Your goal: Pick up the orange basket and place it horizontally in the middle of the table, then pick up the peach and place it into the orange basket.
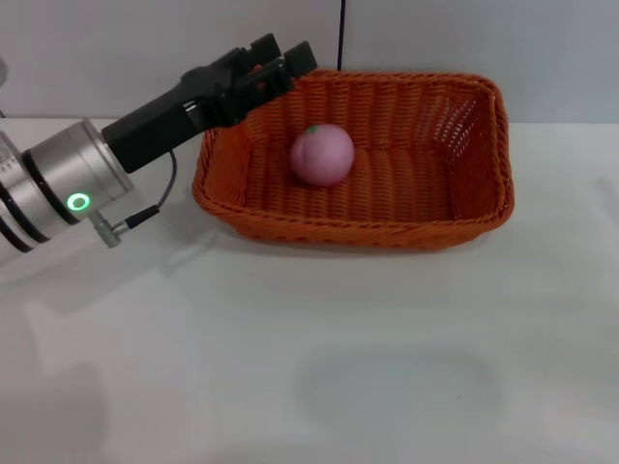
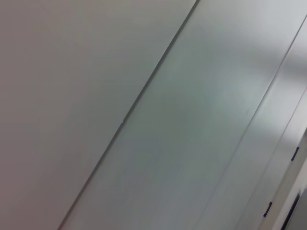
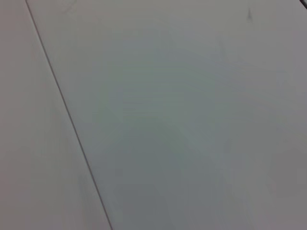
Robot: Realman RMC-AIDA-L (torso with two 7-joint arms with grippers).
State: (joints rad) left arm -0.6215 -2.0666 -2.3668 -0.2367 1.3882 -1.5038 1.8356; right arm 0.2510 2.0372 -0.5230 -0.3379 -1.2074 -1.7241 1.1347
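The orange basket (image 1: 387,208) lies lengthwise across the far middle of the white table (image 1: 309,367) in the head view. The pale-pink peach (image 1: 322,155) rests on the basket's ribbed bottom, left of its centre. My left gripper (image 1: 279,60) hangs over the basket's far left corner, above the rim and up-left of the peach. Its fingers are open and hold nothing. The right gripper is out of view. Both wrist views show only plain pale surfaces with thin seams.
My left arm (image 1: 77,184) reaches in from the left edge, and its silver forearm casts a shadow on the table. A wall stands close behind the basket. White tabletop stretches in front of the basket.
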